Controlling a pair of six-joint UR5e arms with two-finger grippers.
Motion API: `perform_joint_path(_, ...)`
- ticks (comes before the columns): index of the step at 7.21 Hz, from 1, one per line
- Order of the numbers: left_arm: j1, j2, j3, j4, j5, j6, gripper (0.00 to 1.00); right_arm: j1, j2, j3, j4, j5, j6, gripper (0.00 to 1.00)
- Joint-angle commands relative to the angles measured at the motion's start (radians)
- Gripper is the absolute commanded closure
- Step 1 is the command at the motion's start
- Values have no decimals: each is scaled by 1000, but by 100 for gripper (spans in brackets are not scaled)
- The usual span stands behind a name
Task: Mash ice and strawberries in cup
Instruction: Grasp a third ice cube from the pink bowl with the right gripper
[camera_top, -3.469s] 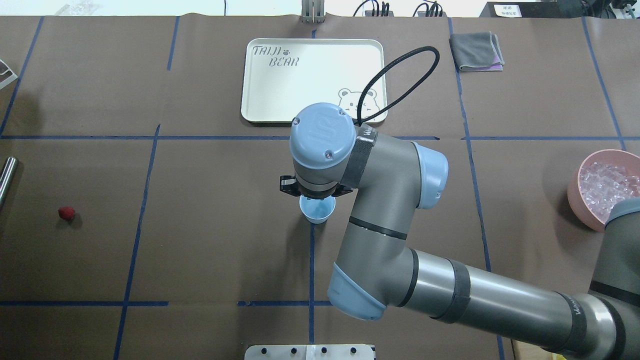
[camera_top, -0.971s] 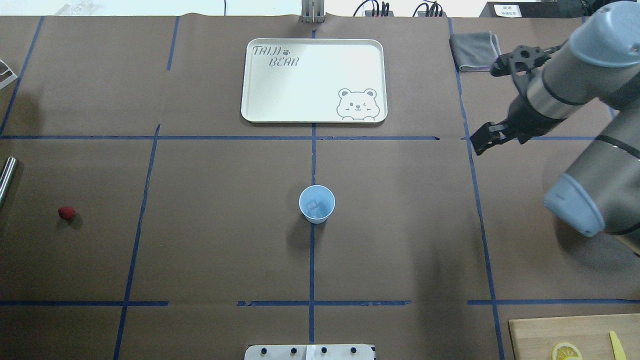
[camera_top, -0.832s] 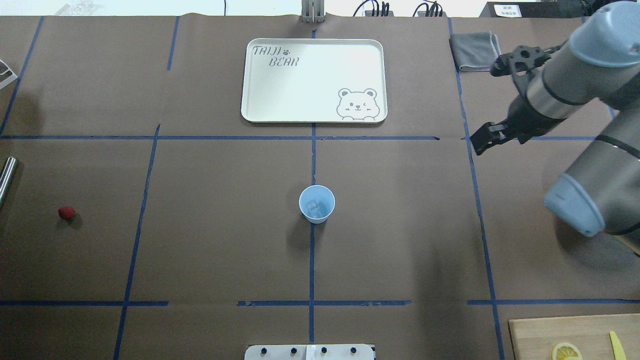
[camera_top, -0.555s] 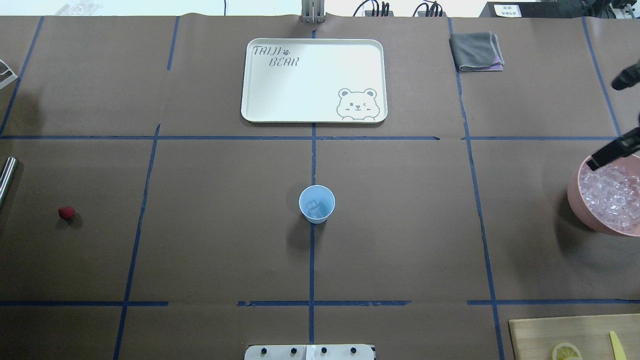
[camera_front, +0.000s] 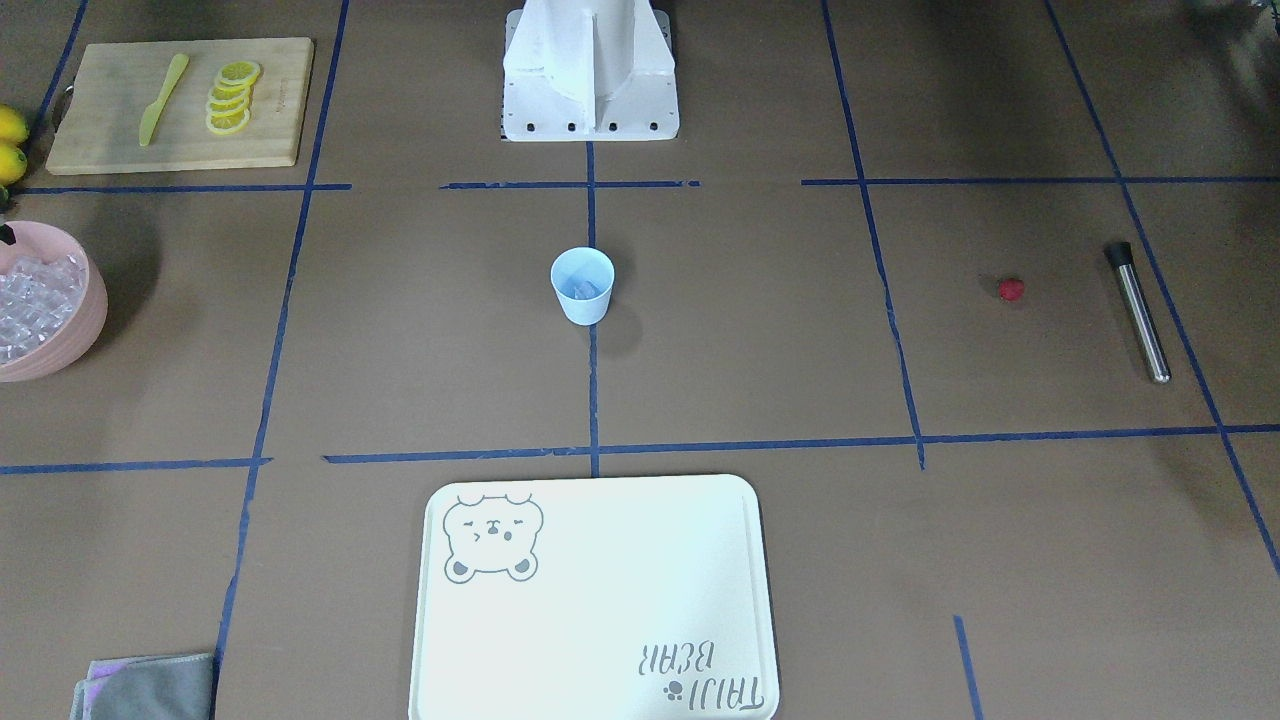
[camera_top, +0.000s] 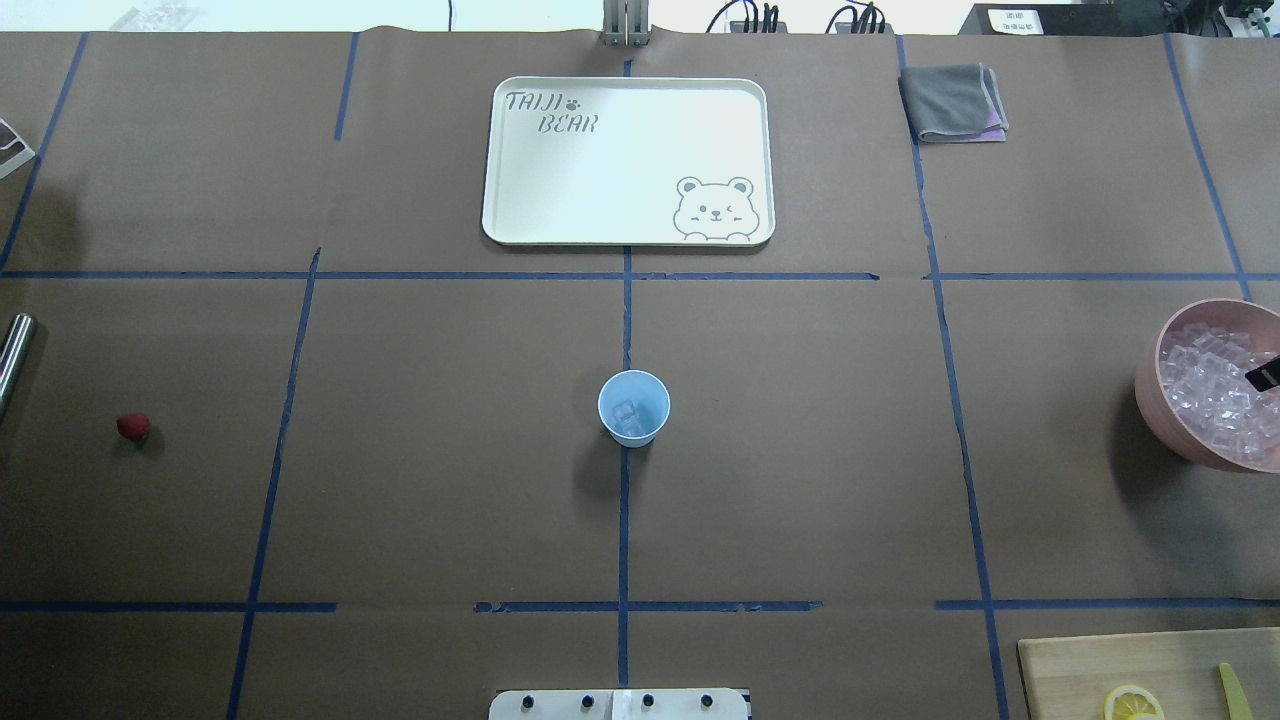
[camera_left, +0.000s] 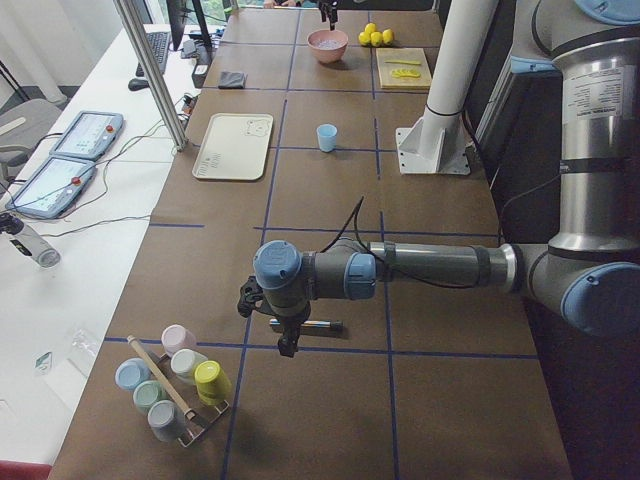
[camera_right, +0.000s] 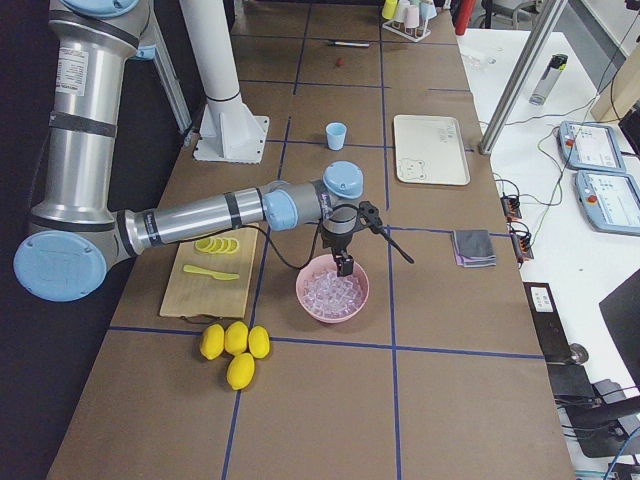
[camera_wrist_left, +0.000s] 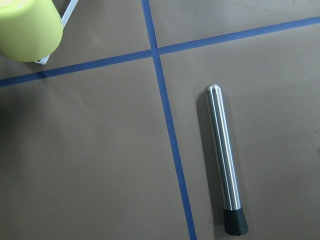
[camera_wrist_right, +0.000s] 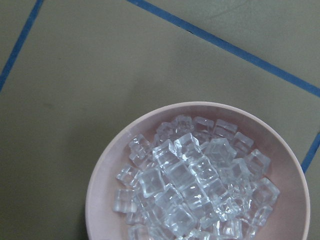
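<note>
Table top (camera_top: 420, 500) of matt brown paper, gridded with blue tape. Left edge: a smooth steel rod (camera_top: 12, 360) with a black cap lies beneath the left gripper (camera_left: 268, 322), whose jaws are open. Just right of it lies the small red strawberry (camera_top: 132, 427), alone. Centre: the tapered pale blue plastic cup (camera_top: 633, 408) stands upright in open view, holding glassy ice cubes (camera_top: 628, 414). Upper centre: cream bear tray (camera_top: 628, 160). Right edge: pink bowl (camera_top: 1150, 400) heaped with ice cubes, with the right gripper (camera_right: 372, 248) above it, its jaws likewise open.
</note>
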Motion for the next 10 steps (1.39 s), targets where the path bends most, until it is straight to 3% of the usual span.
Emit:
perform_joint_path(1,0,0,1,0,0,0,0,-2,-7,-85,111,-5,31,5)
perform_joint_path(10,0,0,1,2,0,0,0,-109,4,-125,130,-21,116,19)
